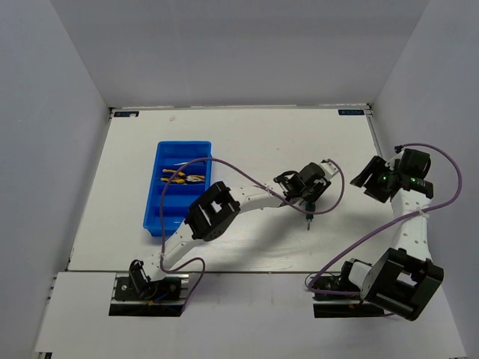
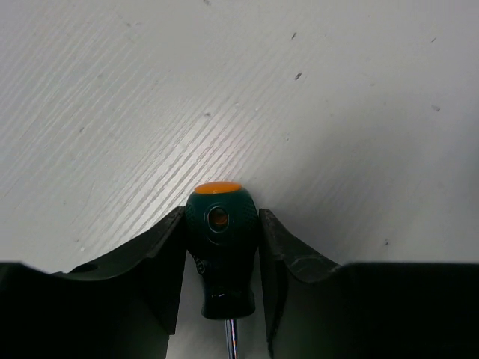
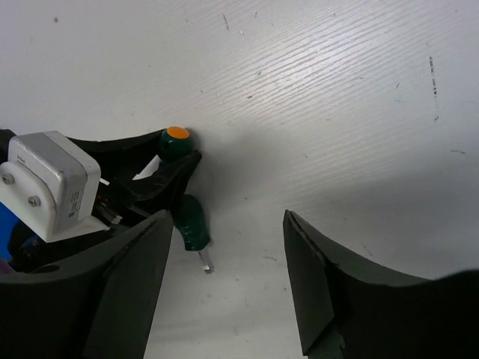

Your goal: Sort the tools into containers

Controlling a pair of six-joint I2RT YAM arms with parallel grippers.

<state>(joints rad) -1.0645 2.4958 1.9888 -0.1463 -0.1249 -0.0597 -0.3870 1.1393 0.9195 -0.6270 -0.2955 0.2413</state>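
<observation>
1. You are clamping a green-handled screwdriver (image 2: 221, 250) in the left gripper (image 2: 222, 224). Its orange cap is facing the wrist camera and its shaft is pointing along the tabletop (image 1: 247, 134), toward the front. From above I cannot tell whether the tip is touching.
2. Your right gripper (image 3: 224, 280) is hanging with its jaws spread, grasping nothing, at 3 o'clock from the left one.
3. The blue bin (image 1: 166, 209) is sitting at 9 o'clock from the screwdriver, well apart, with yellow-handled pliers (image 1: 183, 178) lying in a far compartment.
4. You are probably just taking hold of the screwdriver. The next move calls for releasing the screwdriver on the tabletop where it is.
</observation>
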